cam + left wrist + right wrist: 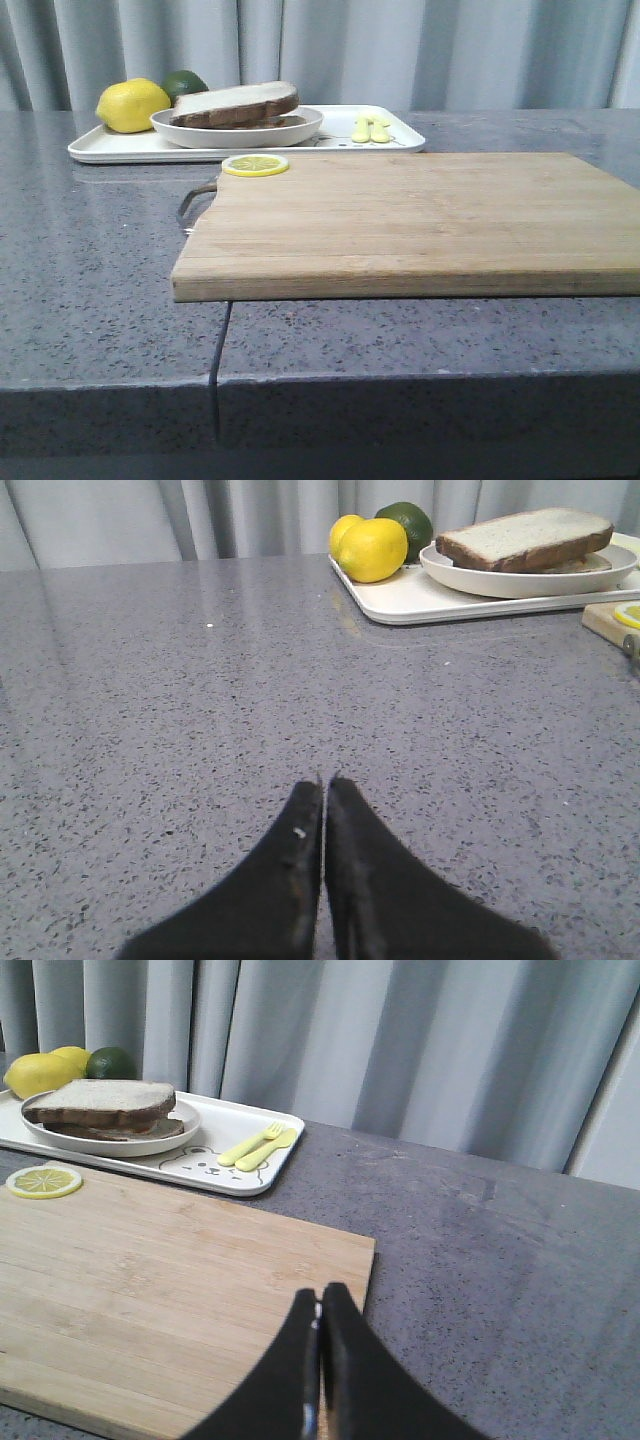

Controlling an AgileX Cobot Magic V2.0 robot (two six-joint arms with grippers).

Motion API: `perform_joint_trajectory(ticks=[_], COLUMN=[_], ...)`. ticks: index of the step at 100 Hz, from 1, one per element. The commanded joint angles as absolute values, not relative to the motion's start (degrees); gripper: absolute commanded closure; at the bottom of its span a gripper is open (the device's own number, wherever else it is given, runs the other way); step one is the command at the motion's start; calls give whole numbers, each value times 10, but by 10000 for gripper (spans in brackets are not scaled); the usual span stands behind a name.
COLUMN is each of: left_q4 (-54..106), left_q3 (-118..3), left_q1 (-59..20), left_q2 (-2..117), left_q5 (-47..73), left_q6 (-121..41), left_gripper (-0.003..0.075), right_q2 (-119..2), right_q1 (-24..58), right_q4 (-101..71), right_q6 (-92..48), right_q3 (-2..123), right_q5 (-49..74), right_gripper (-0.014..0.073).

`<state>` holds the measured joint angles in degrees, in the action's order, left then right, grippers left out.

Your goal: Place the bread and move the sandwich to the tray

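We are looking at a scene where the work appears finished. The sandwich (238, 105), a thick brown-crusted slice of pale bread lying on top of another layer, is sitting in the round white shallow plate (300, 128), and that plate is resting on the flat rectangular white tray (110, 148) at the far left of the grey speckled stone table (90, 290). We cannot see any egg from these angles; the top slice is covering whatever lies beneath it.

Sharing the tray are a yellow lemon (132, 105) and a dark green lime (185, 82) at its far left end, and a pale yellow plastic fork and spoon (371, 129) at its right end. The large pale wooden cutting board (420, 225) is lying nearer to us, carrying only a thin round lemon slice (255, 165) at its far left corner.

Both arms are hanging clear of the food. The left gripper (325, 780) is hovering over bare table, well apart from the tray, with its black fingers pressed together on nothing. The right gripper (320, 1295) is hovering over the near right edge of the board, fingers likewise together and empty.

We are judging that no step remains: the bread is placed and the plate is on the tray, so the next move calls only for keeping both arms parked.
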<state>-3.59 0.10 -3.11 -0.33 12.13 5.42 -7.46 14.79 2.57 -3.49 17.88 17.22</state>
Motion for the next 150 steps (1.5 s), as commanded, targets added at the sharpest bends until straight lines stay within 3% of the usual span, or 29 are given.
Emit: perform_joint_trajectory(ticks=[1, 79, 109, 150], left_q4=[-37, -37, -37, -37], left_q3=[10, 10, 10, 10], left_q1=[-29, -29, -29, -29], left_q2=[-22, -22, -22, -22], left_q5=[72, 72, 72, 72], left_q6=[58, 58, 58, 58], left_gripper=[739, 739, 739, 739], right_q2=[-81, -81, -15, 17], right_q1=[143, 142, 69, 53], right_q4=[28, 43, 51, 51], right_q6=[-36, -41, -9, 59], right_q3=[194, 187, 89, -16], right_q5=[129, 127, 75, 47], right_gripper=[660, 660, 660, 660])
